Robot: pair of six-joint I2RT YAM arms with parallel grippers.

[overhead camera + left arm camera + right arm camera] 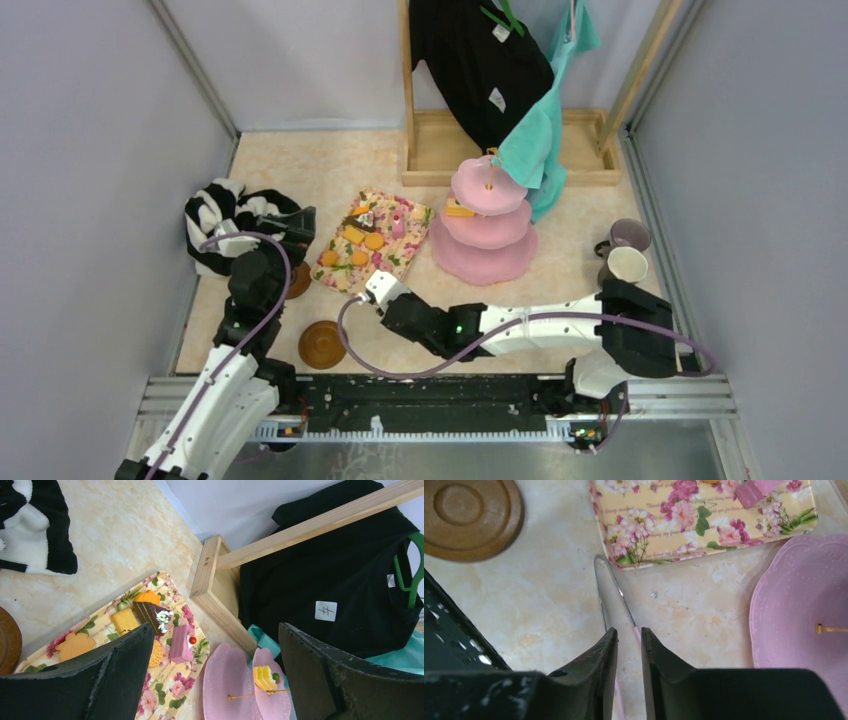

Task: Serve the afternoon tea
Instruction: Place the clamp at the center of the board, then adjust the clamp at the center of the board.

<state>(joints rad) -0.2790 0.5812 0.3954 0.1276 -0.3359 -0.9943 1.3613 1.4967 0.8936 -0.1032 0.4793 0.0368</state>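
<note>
1. The right end effector (628, 635) sits low over the tabletop (560, 270), just in front of the floral tray (372, 242); its fingers (605, 652) are nearly closed above the pink handle of a utensil (611, 592)
2. The utensil lies on the tabletop, and its silver tip touches the tray's near corner
3. The left end effector (215, 630) is spread wide and holds nothing; in the top view it hangs between the striped garment (222, 222) and the tray
4. The pastries (362, 240) lie on the tray: orange, yellow, a brown slice and a pink piece
5. One yellow pastry (263, 676) sits on the middle tier of the cake stand (487, 215)
6. The stand is upright, just right of the tray and in front of the wooden rack (500, 140); a teal cloth (540, 130) hanging from the rack reaches its top tier
7. The lilac mug (630, 234) and the cream mug (627, 264) are side by side at the right edge, well apart from the tray
8. One saucer (322, 343) lies near the front edge between the arms; the other saucer (298, 281) is partly hidden by the left arm
</note>
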